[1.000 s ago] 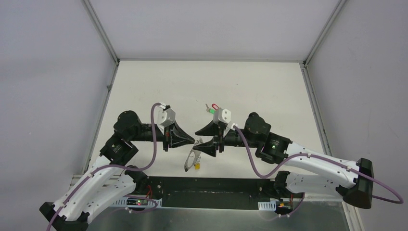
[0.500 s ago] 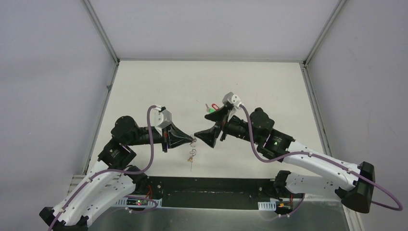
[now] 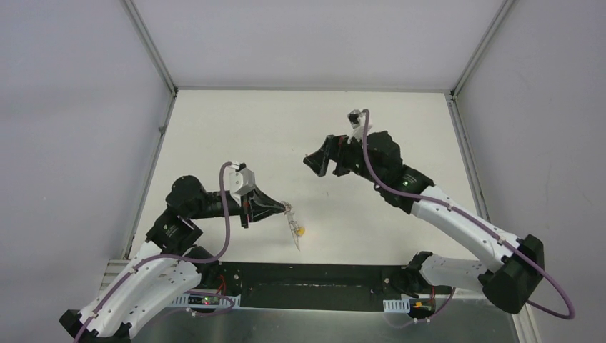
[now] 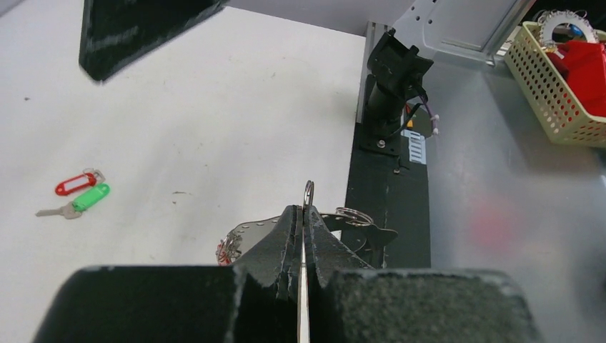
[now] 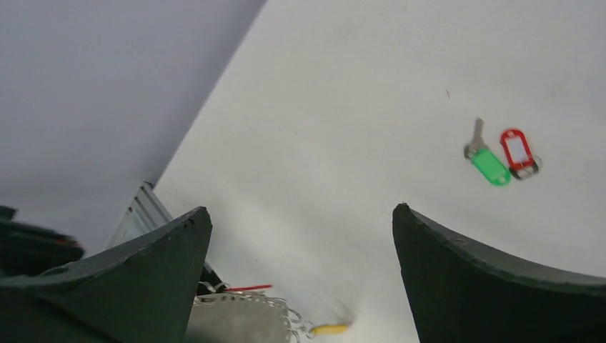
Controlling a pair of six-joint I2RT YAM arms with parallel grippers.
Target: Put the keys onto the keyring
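Between left fingertips: item 1, keyring [image 4: 309, 190]. Thin metal hoop, seen edge-on, nipped hard by my left gripper [image 3: 284, 207], jaws clenched with no gap showing. Hanging below those jaws is the yellow-tagged key [image 3: 301, 231], dangling with the hoop, so I judge it threaded on (the join itself is too small to make out).

Change noted: a second ago my right gripper [image 3: 313, 160] stood nose to nose with the left, at the hoop. It has since spread wide and swung away toward the far side. Hoop and yellow key now hang from the left alone. Reading: one key likely done, right arm freed to fetch the next.

Item 2, right jaws: fully parted, nothing between them, touching nothing.

Item 3, below and ahead of the right jaws: green-tagged key [image 5: 490, 166] and red tag [image 5: 516, 151], lying on the white table [image 5: 371, 86]. Tags touching, well apart from the hoop, not yet on the ring.
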